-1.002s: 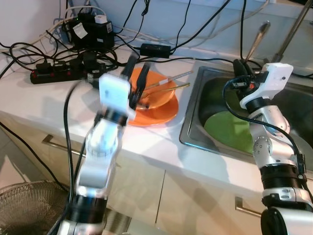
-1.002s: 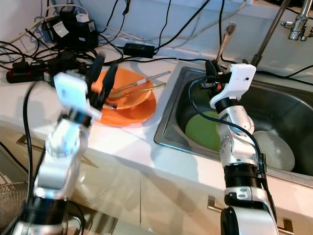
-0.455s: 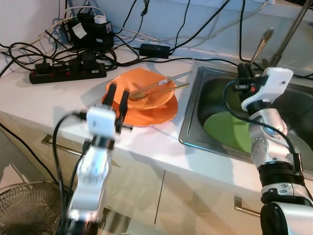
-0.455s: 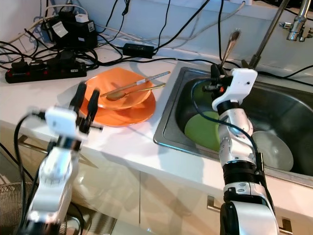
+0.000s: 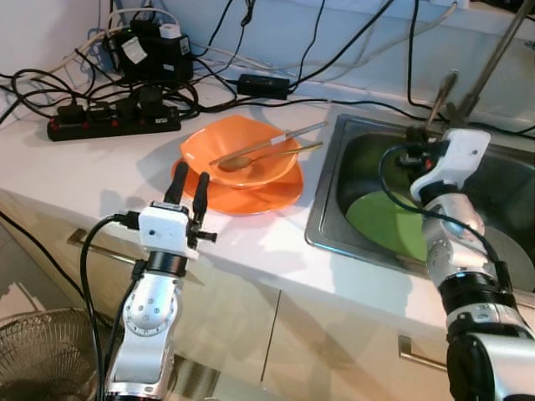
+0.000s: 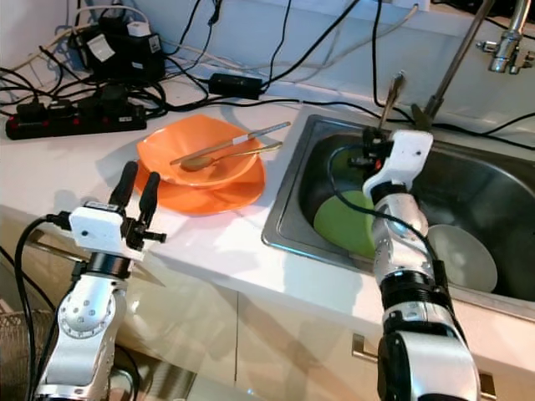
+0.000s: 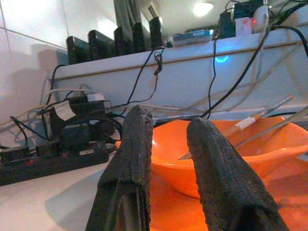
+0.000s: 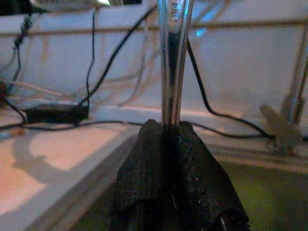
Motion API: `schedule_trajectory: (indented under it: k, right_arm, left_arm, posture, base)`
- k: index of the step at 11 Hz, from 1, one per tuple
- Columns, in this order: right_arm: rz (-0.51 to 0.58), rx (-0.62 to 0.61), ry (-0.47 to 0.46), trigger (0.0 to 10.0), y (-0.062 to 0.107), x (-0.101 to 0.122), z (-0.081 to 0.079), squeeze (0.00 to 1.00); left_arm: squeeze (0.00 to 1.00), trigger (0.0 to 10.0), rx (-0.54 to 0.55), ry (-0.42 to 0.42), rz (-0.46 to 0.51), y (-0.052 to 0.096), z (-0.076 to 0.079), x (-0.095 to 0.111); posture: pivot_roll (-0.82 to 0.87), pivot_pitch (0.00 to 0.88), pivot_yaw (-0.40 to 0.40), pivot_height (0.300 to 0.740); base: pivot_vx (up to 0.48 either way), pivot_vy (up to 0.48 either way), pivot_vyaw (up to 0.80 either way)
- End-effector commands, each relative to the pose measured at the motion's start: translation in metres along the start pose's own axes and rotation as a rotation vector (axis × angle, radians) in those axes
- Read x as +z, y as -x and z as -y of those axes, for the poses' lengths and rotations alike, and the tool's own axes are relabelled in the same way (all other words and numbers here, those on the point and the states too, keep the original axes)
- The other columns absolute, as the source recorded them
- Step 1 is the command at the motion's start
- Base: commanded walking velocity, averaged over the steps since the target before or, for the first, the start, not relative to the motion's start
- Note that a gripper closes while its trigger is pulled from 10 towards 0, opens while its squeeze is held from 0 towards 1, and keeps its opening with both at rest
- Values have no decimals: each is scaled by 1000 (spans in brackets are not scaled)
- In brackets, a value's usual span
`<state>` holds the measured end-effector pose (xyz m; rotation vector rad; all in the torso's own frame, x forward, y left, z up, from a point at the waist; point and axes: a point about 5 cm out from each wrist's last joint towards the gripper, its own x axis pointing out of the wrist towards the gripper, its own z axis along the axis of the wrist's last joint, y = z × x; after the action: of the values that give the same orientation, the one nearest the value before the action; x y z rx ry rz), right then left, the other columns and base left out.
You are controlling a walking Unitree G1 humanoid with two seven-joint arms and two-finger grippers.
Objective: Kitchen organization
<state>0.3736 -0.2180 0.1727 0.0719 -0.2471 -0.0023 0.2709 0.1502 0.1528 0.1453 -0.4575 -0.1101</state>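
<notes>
Two right gripper [image 8: 169, 144] fingers pinch a marked spoon [image 5: 440, 90].

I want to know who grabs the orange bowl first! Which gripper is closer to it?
Left. The left gripper is open, just in front of the orange bowl at the counter's edge. The right gripper is off over the sink, holding a spoon.

Both head views look forward and down from above the white countertop [image 5: 75, 167], sharing the orange shallow bowl [image 5: 251, 163] and the steel sink [image 6: 468, 180]. The left wrist camera looks level along its two parted black fingers [image 7: 130, 159], close to that bowl just beyond them. The right wrist camera looks along pressed-together fingers [image 8: 192, 178] toward the white back wall [image 8: 120, 57], a shiny metal spoon handle [image 8: 172, 57] rising between them.
</notes>
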Motion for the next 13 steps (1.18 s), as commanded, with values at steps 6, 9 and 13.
schedule_trajectory:
  k: [6,9,13]
  right_arm:
    - [-183,-78,27,10000,11,-36,8,0]
    - [-264,-95,32,10000,21,-53,8,0]
    - [-291,-96,36,10000,25,-59,8,0]
  left_arm:
    - [0,10000,-33,24,-25,0,7,-5]
    - [0,10000,-48,39,-37,1,9,-6]
    - [0,10000,-57,46,-49,2,11,-8]
  posture:
    - [233,24,-72,740]
    - [238,24,-75,740]
    - [238,25,-75,740]
  base:
    - [0,0,0]
    - [0,0,0]
    - [0,0,0]
